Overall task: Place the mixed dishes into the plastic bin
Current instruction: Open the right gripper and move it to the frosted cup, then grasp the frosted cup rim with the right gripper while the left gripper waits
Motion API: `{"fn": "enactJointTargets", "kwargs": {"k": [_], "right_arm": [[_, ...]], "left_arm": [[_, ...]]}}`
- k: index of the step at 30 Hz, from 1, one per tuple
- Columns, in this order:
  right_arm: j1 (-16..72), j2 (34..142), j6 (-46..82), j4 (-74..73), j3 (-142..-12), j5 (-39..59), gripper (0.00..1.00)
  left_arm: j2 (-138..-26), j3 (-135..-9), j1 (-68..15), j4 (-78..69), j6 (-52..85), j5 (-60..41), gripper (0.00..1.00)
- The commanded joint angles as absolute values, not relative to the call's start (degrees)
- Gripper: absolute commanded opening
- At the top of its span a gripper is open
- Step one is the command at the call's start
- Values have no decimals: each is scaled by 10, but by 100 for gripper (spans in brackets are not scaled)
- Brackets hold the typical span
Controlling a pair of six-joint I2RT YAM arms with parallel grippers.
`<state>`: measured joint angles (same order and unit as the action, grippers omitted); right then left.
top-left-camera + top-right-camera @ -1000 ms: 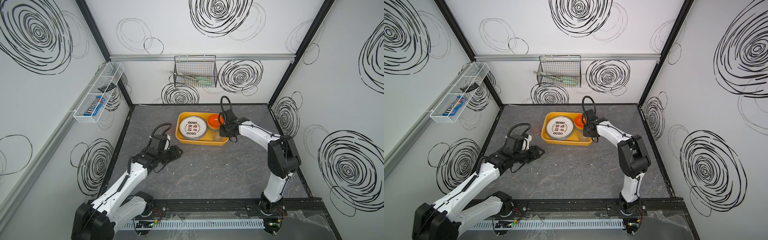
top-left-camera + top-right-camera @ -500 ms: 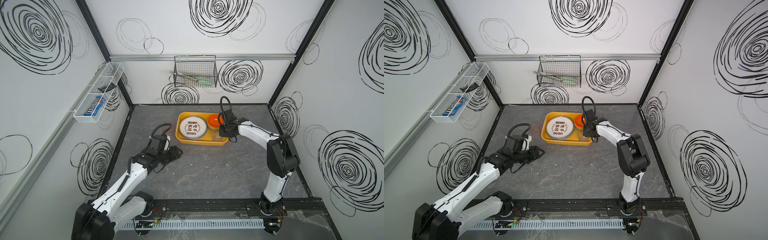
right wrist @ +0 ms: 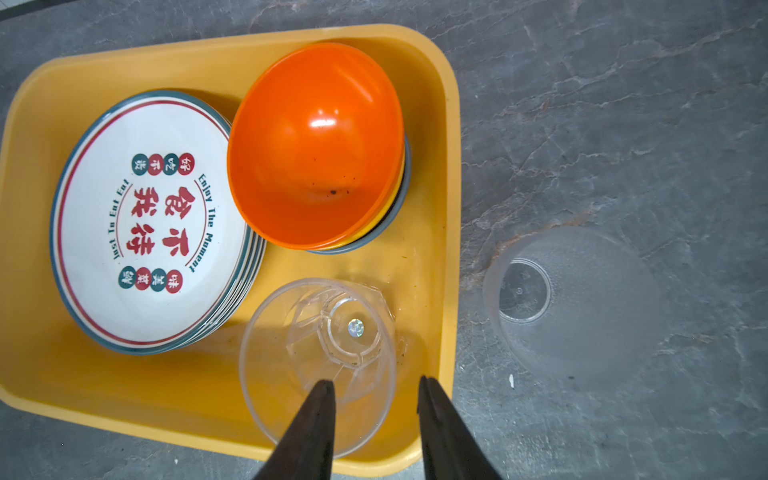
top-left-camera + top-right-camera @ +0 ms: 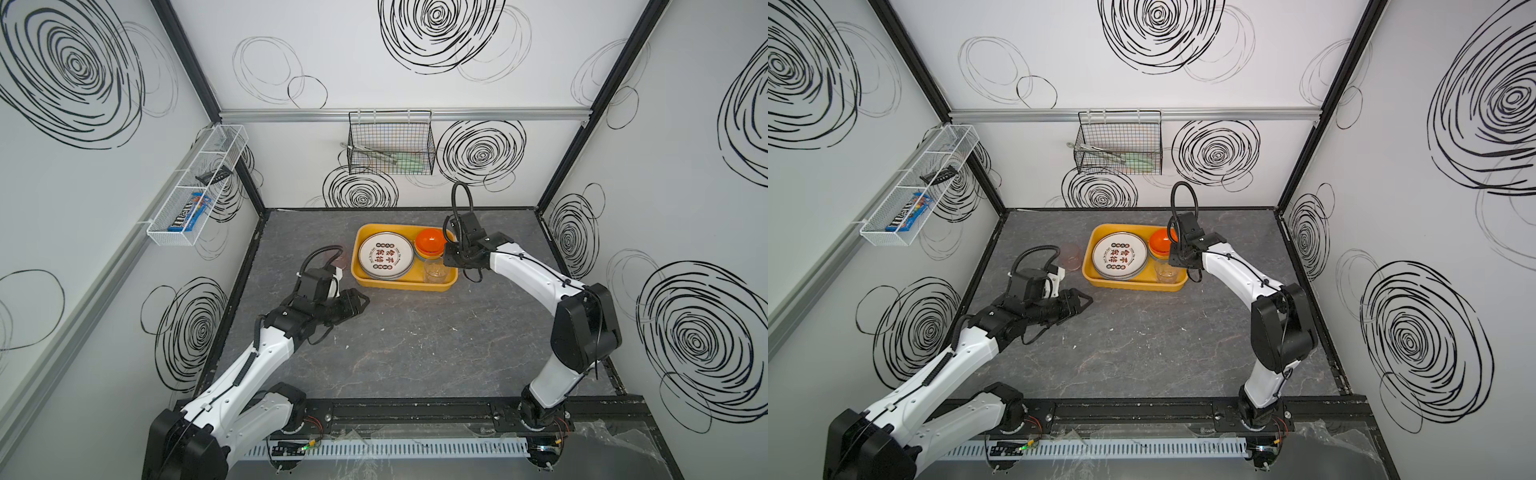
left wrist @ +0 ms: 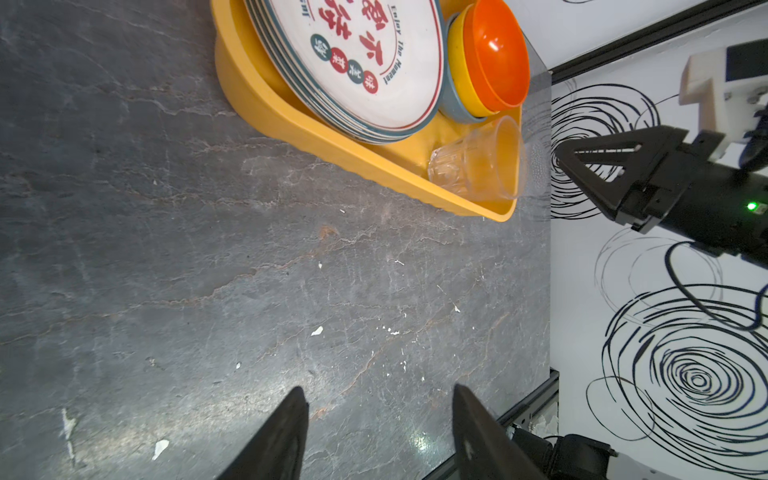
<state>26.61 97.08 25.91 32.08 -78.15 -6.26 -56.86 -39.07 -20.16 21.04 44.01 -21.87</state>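
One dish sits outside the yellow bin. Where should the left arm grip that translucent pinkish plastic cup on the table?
On the translucent pinkish plastic cup, pinch the rim from above, one of the jaws inside: it appears to stand mouth-up, and its flared body looks wide.

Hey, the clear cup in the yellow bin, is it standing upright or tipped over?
Upright. The clear cup stands on its base in the yellow bin, with its open rim facing up.
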Motion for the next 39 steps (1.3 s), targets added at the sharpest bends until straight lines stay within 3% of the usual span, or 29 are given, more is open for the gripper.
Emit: {"fn": "enactJointTargets", "kwargs": {"k": [1,8,18,26,39], "right_arm": [[252,945,268,331,-766,-52,40],[208,912,281,317,-729,-22,48],[114,895,306,309,-688,26,50],[61,916,309,292,-683,65,49],[44,988,316,279,-713,91,44]], "left_arm": [[-571,-398,-208,166,431,-239,60],[-607,-425,-251,148,421,-236,61],[-666,-461,-316,132,416,-219,61],[-697,-489,-355,133,409,-195,61],[-710,-490,-379,139,411,-178,60]]}}
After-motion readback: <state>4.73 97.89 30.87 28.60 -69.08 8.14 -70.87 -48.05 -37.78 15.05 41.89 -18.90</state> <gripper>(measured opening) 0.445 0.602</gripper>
